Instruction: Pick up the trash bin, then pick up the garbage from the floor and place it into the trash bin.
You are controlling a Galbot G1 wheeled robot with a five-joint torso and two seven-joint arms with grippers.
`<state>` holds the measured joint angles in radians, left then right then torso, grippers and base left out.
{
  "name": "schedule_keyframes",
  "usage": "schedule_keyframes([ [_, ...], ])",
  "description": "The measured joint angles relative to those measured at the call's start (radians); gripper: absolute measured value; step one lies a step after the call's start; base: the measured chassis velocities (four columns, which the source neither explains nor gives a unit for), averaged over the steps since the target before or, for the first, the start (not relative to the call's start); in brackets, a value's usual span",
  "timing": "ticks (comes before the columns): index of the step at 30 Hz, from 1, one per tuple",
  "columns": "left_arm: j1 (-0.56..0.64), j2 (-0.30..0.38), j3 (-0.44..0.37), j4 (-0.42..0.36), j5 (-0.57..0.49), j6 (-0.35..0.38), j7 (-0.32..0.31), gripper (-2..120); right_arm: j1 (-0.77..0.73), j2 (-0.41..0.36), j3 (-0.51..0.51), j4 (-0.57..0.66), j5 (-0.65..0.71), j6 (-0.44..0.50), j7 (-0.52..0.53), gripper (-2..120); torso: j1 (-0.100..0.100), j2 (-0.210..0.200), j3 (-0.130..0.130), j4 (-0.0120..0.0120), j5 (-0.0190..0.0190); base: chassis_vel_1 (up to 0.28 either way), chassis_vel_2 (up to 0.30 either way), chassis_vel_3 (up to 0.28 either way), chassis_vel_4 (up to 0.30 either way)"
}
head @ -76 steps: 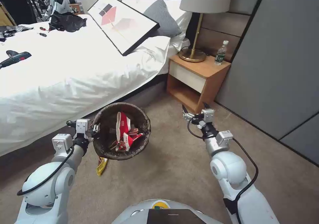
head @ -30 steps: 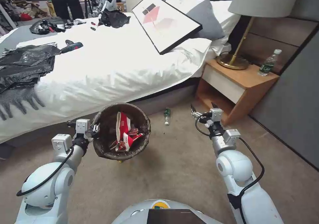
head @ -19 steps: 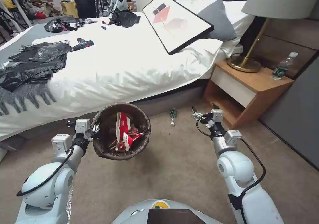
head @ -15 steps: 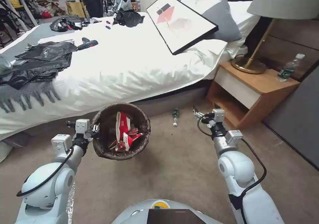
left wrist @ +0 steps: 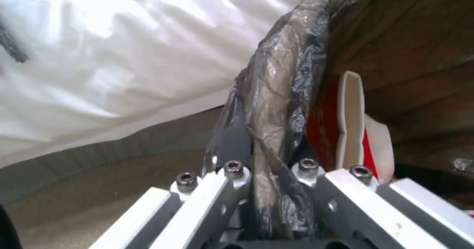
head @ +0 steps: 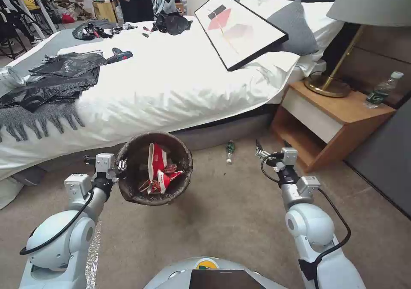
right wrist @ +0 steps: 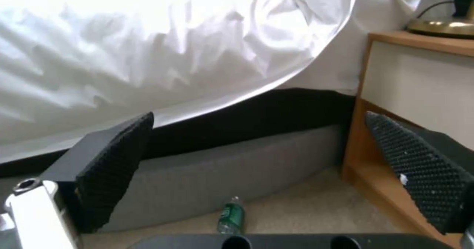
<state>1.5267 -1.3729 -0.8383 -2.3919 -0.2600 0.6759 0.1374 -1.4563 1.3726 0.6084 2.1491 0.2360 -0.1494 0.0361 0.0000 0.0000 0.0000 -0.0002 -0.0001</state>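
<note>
Beside the bed point(head: 171, 79), left tool point(left wrist: 269, 184) pinches trash bin point(head: 128, 186) rim, right tool point(right wrist: 266, 167) spread near green bottle point(head: 230, 150); bin may slip.

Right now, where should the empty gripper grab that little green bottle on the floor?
Probably across its round middle, coming from above. The green bottle lies flat on the carpet beside the bed base, cap toward the robot. The open right gripper hovers nearby; the left gripper holds the trash bin.

A bedroom: a white-sheeted bed point(head: 171, 83), a wooden nightstand point(head: 338, 117) with a lamp point(head: 342, 45), carpeted floor point(head: 222, 220).
</note>
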Motion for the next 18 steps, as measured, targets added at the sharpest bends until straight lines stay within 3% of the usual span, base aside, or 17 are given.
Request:
schedule_keyframes([
  [18, 0.005, -0.001, -0.001, 0.001, 0.005, -0.002, -0.002, 3, -0.135, 0.06, 0.04, 0.025, -0.062, 0.103, -0.001, 100, 0.0, 0.0, 0.0, 0.0001, 0.0, 0.0, 0.0, 0.0, 0.0],
])
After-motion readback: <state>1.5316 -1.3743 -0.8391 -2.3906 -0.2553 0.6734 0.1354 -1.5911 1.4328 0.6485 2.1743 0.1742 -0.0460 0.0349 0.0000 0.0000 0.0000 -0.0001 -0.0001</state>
